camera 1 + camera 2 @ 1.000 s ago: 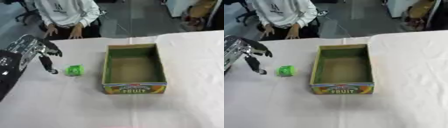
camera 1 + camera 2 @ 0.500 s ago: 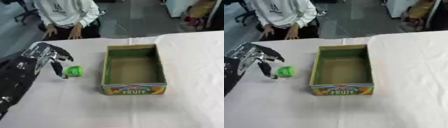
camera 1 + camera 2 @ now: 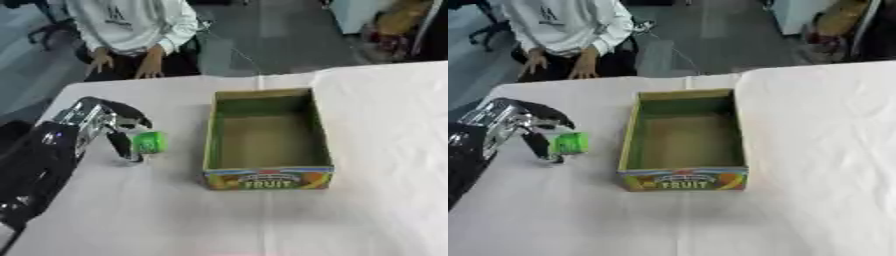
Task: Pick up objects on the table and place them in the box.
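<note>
The white-covered surface (image 3: 367,150) is mostly bare. The open fruit box (image 3: 267,137) is seen at its middle, nothing visible inside. The left hand (image 3: 92,122) is reached in from the left edge, fingers curled but not closed on anything. The small green object (image 3: 150,142) is found just to that hand's right, at a fingertip, between hand and box. Contact can't be judged. The right hand isn't seen.
</note>
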Available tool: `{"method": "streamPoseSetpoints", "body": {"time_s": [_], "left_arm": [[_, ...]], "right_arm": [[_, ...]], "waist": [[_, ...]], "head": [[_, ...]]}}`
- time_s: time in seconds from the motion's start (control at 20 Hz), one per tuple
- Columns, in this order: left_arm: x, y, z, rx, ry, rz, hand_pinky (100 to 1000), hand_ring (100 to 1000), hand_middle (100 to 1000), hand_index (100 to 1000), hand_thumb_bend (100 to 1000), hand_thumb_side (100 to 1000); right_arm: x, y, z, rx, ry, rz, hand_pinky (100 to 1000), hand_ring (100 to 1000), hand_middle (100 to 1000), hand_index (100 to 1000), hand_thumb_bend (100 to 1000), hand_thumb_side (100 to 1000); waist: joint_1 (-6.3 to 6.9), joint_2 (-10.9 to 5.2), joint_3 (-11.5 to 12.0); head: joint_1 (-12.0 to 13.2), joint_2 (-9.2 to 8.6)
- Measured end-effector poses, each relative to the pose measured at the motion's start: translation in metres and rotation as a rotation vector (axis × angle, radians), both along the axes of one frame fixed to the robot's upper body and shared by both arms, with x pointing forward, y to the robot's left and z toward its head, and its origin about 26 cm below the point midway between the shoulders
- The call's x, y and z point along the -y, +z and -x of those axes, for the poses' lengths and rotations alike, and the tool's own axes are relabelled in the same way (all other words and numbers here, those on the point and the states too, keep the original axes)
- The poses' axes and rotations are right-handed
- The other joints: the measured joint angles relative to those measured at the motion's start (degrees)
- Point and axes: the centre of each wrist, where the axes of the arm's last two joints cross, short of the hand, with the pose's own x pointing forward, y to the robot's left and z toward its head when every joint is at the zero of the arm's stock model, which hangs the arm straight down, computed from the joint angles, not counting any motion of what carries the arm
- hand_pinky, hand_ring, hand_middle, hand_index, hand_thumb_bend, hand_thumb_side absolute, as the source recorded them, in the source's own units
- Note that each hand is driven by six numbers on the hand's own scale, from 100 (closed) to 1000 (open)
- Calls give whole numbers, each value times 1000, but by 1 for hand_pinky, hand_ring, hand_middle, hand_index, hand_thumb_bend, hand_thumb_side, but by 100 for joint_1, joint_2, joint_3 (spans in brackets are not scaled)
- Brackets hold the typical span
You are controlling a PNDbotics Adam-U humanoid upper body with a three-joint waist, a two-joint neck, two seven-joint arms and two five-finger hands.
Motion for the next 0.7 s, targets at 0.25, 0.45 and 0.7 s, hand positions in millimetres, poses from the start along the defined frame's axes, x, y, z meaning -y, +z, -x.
{"method": "streamPoseSetpoints", "body": {"time_s": [0.25,0.45,0.7], "left_arm": [[1,-11,-1,42,-12,45,765,749,910,1000,1000,450],[1,-19,-1,60,-12,66,745,720,880,1000,1000,440],[-1,-24,0,103,-9,80,636,612,783,1000,1000,392]], "right_arm": [[-1,3,0,10,6,-2,313,462,545,653,100,701],[-3,4,-1,12,16,-13,316,462,545,653,100,701],[-4,6,-1,20,20,-12,317,462,545,653,100,701]], "waist": [[-2,14,-51],[-4,39,-76],[-4,46,-98]], "head": [[36,-9],[82,-44],[95,-55]]}}
